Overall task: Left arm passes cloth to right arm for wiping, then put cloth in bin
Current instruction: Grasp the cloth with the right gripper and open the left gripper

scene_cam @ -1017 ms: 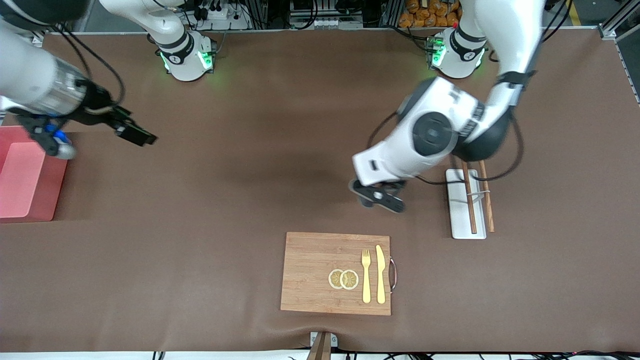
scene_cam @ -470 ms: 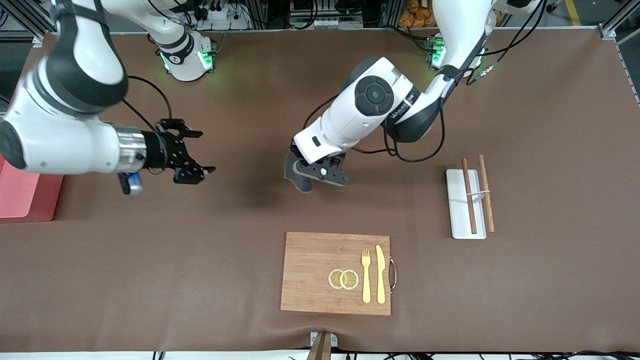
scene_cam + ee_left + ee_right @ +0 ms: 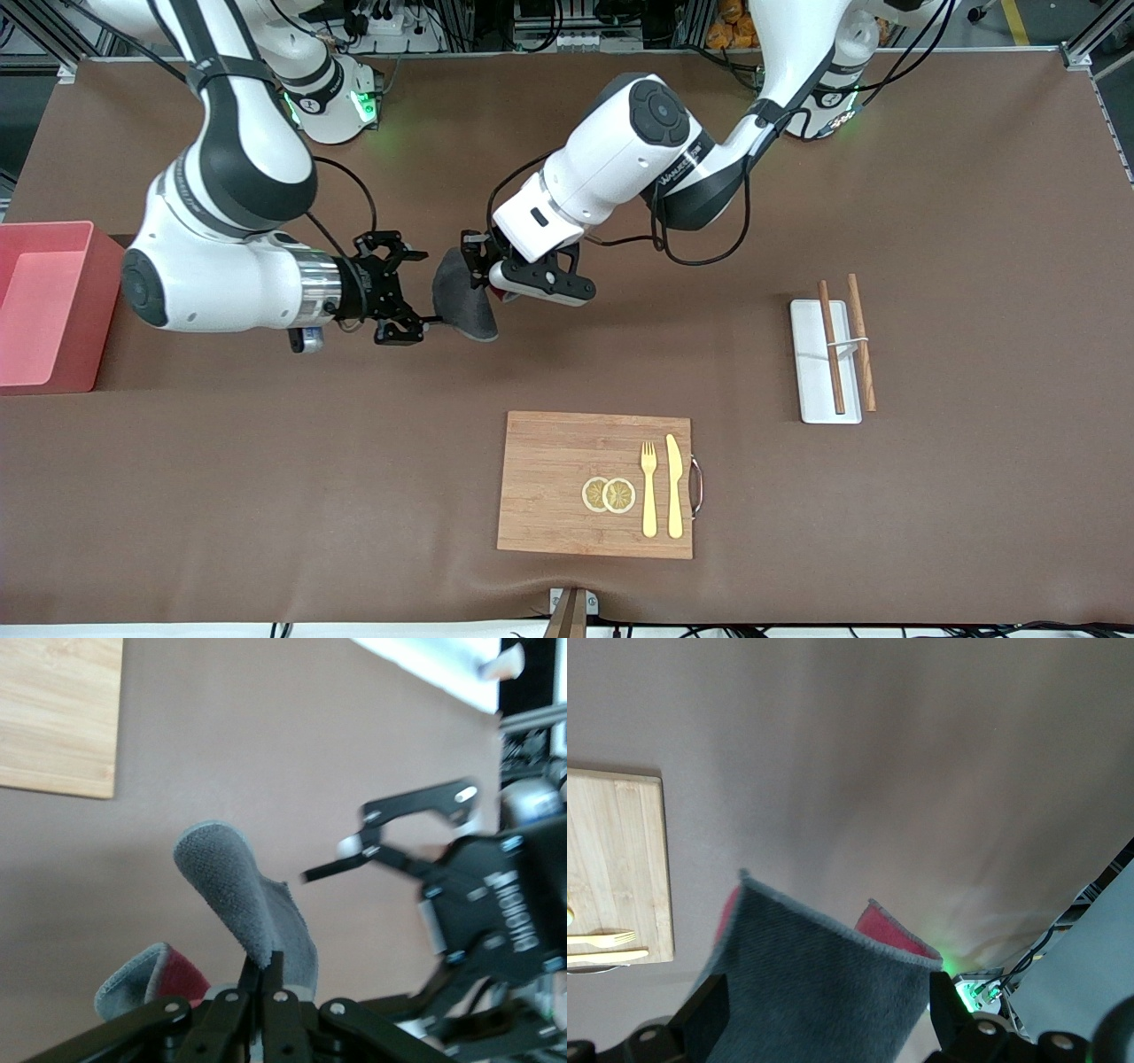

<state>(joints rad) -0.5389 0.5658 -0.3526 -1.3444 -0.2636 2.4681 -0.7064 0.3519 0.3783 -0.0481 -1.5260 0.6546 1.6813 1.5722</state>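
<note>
Both arms closed in since half a sec ago. Left gripper (image 3: 476, 266) is clamped on the cloth (image 3: 462, 306), which hangs in the air over bare table w/ the grey side out and a red underside showing. Right gripper (image 3: 415, 297) moved down right beside it, fingers spread apart around the cloth edge, not pinched yet. Bin (image 3: 46, 306) sits at the right arm's end, board (image 3: 549, 483) untouched

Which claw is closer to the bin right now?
The right claw, over bare table between the bin and the cloth. The left claw, shut on the cloth, is toward the left arm's end.
</note>
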